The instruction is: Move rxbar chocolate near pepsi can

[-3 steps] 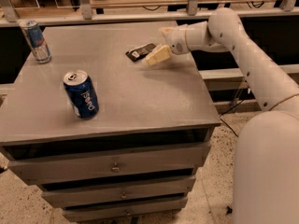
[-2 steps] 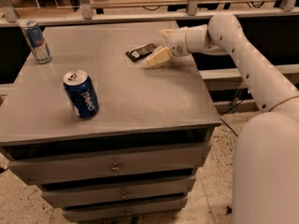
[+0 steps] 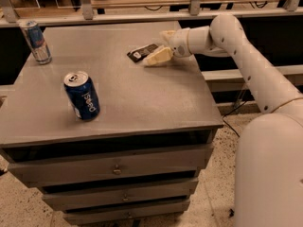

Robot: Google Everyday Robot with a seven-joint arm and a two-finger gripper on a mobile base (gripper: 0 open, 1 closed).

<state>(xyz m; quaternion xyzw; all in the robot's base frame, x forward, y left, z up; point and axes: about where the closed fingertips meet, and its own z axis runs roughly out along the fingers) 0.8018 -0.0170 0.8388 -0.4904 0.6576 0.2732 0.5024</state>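
The rxbar chocolate [image 3: 142, 52], a flat dark bar with a white patch, lies on the grey cabinet top [image 3: 142, 98] at the far right. My gripper [image 3: 162, 45] reaches in from the right and is open, level with the top. Its nearer finger [image 3: 158, 56] lies against the bar's right end and the other finger is farther back. The bar's right end is between the fingers. The pepsi can [image 3: 82, 95], dark blue with a silver top, stands upright at the front left, well away from the bar.
A slimmer silver-and-blue can [image 3: 36, 41] stands at the far left corner. The cabinet has drawers [image 3: 113, 169] below. A rail with posts [image 3: 142, 14] runs behind the cabinet. My white arm [image 3: 255, 70] crosses the right side.
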